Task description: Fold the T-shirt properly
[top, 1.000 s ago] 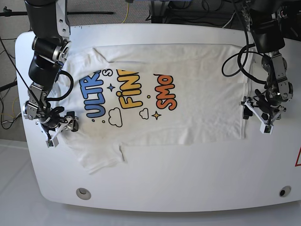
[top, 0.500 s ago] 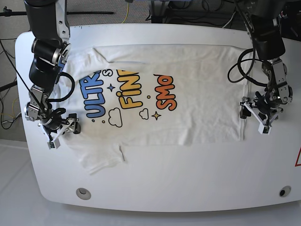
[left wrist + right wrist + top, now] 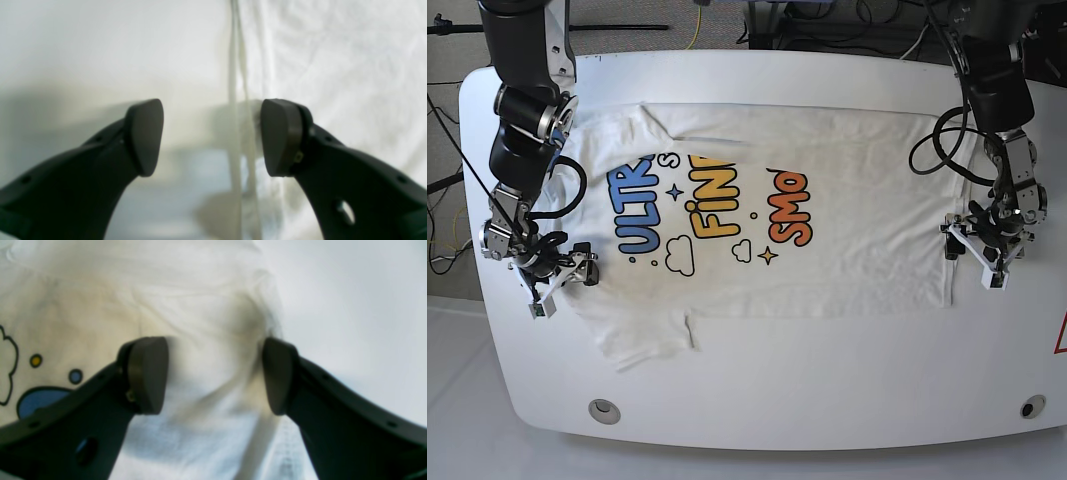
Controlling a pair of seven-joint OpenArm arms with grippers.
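Observation:
The T-shirt [image 3: 827, 230] lies flat and print side up on the white table [image 3: 827, 370], collar end to the left, hem to the right. In the base view my left gripper [image 3: 972, 262] stands open astride the hem edge. The left wrist view has that hem [image 3: 238, 83] running between the spread fingers [image 3: 278, 136] of the left gripper [image 3: 211, 136], nothing pinched. My right gripper [image 3: 562, 287] is open at the shirt's left edge near the lower sleeve. Seen from the right wrist, white T-shirt cloth [image 3: 206, 323] bulges between the apart pads [image 3: 146, 376] of the right gripper [image 3: 213, 376].
The lower sleeve [image 3: 642, 340] sticks out toward the table's front edge. Two round inserts [image 3: 604, 409] [image 3: 1029, 407] sit near the front corners. Cables [image 3: 827, 25] hang behind the far edge. A red warning mark [image 3: 1061, 335] shows at the right rim.
The shirt has shifted a little to the right and its folded top edge is still folded over. The left gripper has sunk slightly at the shirt's edge, still spread.

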